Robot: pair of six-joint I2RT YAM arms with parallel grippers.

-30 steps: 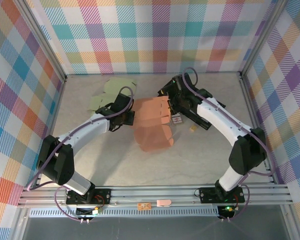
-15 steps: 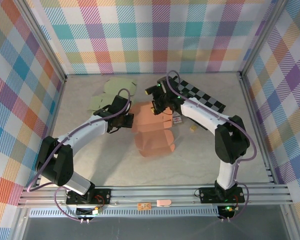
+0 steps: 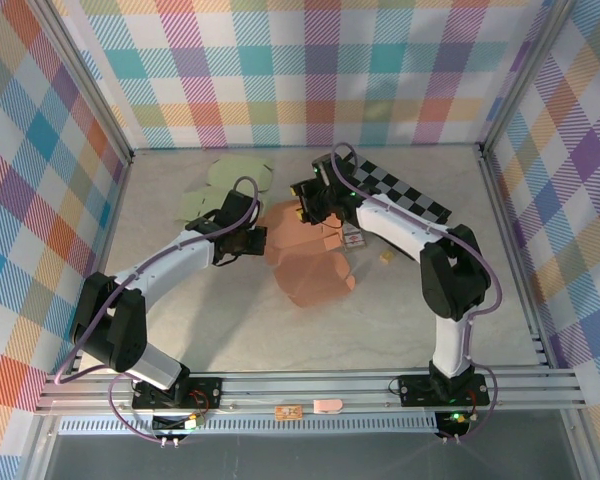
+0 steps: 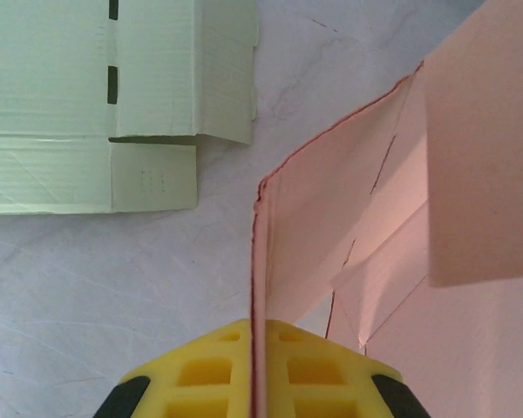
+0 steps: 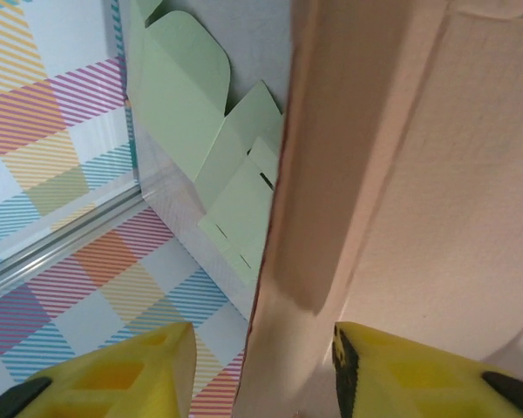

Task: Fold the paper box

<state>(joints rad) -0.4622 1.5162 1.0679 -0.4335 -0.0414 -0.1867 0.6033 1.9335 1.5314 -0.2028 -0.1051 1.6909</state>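
Top view: the pink paper box lies partly folded at the centre of the grey tabletop, with its upper panels raised and a wide flap spread flat toward the lower part of the frame. The left claw meets the box at its left edge. The right claw meets it at its upper edge. Flat green box blanks lie on the tabletop to the upper left of the pink box, apart from it. A black-and-white checkered board lies to the upper right, partly under the right arm. A small printed card rests just right of the box, and a small tan piece lies a little farther right.

Left wrist view: the left claw is closed on the thin edge of an upright pink panel, which runs up the frame from between the two yellow fingers. A green blank fills the upper left corner, flat on the tabletop.

Right wrist view: the right claw stands apart and straddles a pink panel. The yellow finger at lower right lies against the panel. The finger at lower left shows a gap beside it. Green blanks lie beyond, near the plaid wall.
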